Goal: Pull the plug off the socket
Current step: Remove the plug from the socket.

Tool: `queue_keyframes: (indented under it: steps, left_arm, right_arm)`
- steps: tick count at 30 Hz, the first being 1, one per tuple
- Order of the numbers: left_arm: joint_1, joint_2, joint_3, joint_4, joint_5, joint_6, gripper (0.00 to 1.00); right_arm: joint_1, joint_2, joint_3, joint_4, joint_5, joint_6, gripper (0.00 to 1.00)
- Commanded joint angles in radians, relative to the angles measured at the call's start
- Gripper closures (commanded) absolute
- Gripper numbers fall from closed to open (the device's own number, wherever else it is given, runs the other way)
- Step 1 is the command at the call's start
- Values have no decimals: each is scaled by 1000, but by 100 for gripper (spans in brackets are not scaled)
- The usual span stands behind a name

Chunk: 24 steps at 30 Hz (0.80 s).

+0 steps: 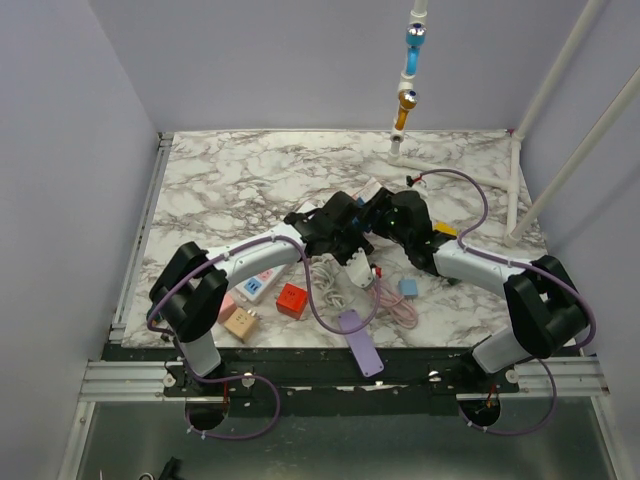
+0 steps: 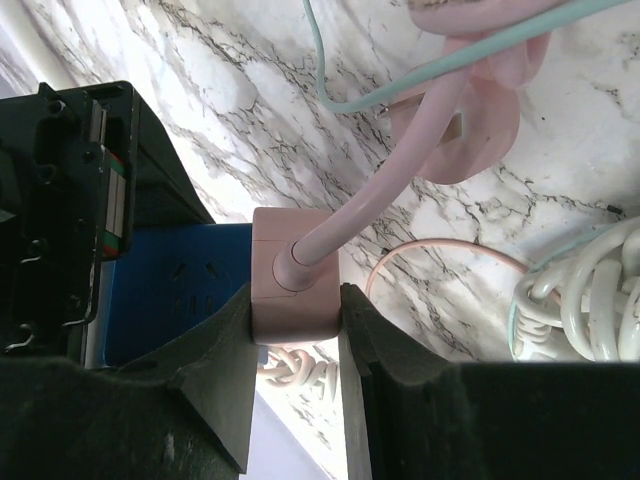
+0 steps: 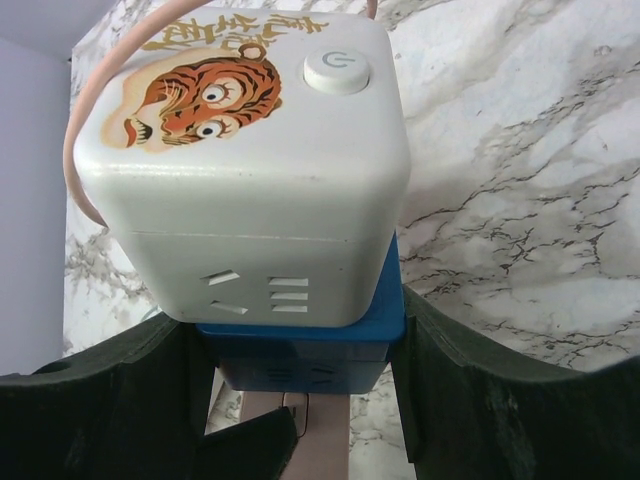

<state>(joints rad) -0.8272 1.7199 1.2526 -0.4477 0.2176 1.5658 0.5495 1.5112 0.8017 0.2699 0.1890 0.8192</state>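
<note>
Pink plug (image 2: 295,285) fills the near end of my left wrist view. It is pinched on both sides by my left gripper (image 2: 295,312), whose fingers (image 2: 215,370) press flat against it. One side of it sits against the blue face of the socket cube (image 2: 180,300); I cannot see the prongs. Beyond it, the thick pink cord (image 2: 385,190) runs out to a pink coil (image 2: 480,150), and a bundle of white cable (image 2: 580,310) lies beside that on the marble table (image 2: 250,90).

In my right wrist view, my right gripper (image 3: 300,350) clamps the cube's blue base from both sides. The cube's white, tiger-printed top lies beyond the fingers.

From above, a purple strip (image 1: 360,340), a tan adapter (image 1: 240,322) and a red cube (image 1: 291,299) lie nearest the bases. Both grippers meet at mid-table, and a white pipe frame (image 1: 513,190) stands at the far edge.
</note>
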Motion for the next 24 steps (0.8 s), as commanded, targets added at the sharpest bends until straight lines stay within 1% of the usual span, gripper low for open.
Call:
queue_keyframes:
  steps: [1,3,6,9,11,16,21,24]
  left_arm:
    - [37,-14,-80,-257,-118,-46,100]
    - [37,-34,-115,-224,-125,-33,100]
    - [40,-59,-145,-185,-121,-34,100]
    - [46,-75,-179,-186,-125,1,100]
    - [46,-80,-199,-196,-127,24,100]
    - [46,-62,-174,-210,-129,11,100]
    - [52,-52,-148,-193,-134,-3,100]
    - [53,-58,-142,-151,-126,-37,100]
  right_arm:
    - [-121,-17,39,73,154,-41,99]
    - [-167,-18,52,74,114,-19,99]
    - [-211,-29,66,71,95,-12,99]
    - [-243,-52,61,69,89,-9,99]
    - [-245,-62,60,72,79,-18,99]
    - [-243,-70,26,98,-6,-10,99]
    - [-231,-81,-30,113,-21,-4,99]
    - [-214,-83,-45,112,-17,-15,99]
